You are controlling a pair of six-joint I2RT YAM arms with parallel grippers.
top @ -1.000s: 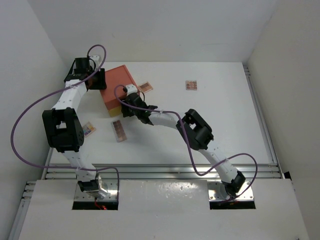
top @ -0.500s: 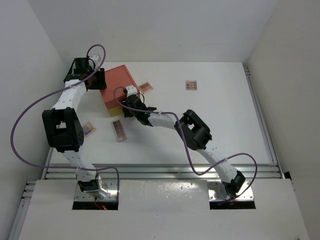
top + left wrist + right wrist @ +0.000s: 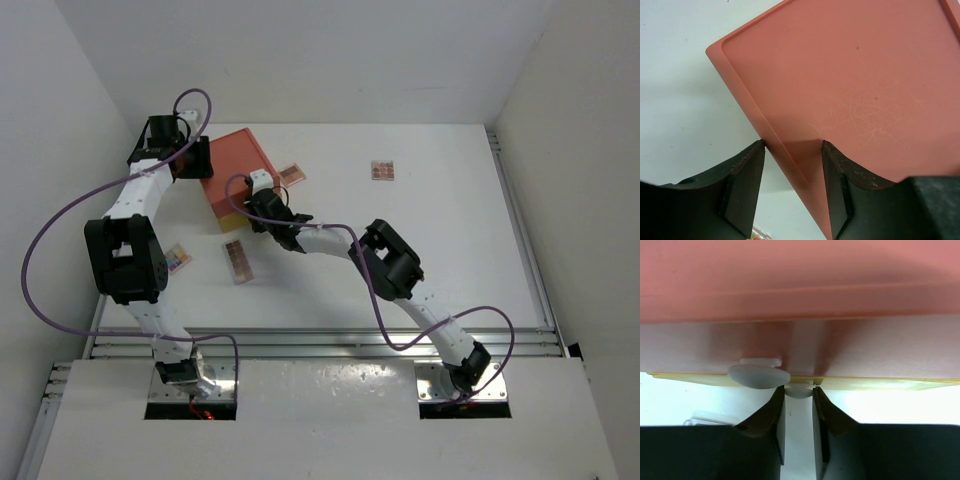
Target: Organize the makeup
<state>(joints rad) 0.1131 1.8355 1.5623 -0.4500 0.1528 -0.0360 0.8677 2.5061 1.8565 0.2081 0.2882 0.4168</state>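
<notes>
The orange-and-yellow drawer box (image 3: 236, 165) stands at the back left. My left gripper (image 3: 198, 160) is at its left corner. In the left wrist view its jaws stand apart astride the box's edge (image 3: 790, 165), with the left fingertip (image 3: 759, 147) touching that edge. My right gripper (image 3: 248, 213) is at the box's yellow front, its jaws narrowed on a small white drawer knob (image 3: 799, 392); a larger white knob (image 3: 759, 376) sits just above and to the left. Flat makeup palettes lie at three places: palette (image 3: 291, 174), palette (image 3: 382, 170) and palette (image 3: 237, 260).
Another small palette (image 3: 178, 258) lies beside the left arm's elbow. The right arm stretches diagonally across the table's middle. White walls close in on the left, the back and the right.
The right gripper's jaws have narrowed onto the drawer knob and the arm has edged toward the box. The left arm and the palettes have not moved.
</notes>
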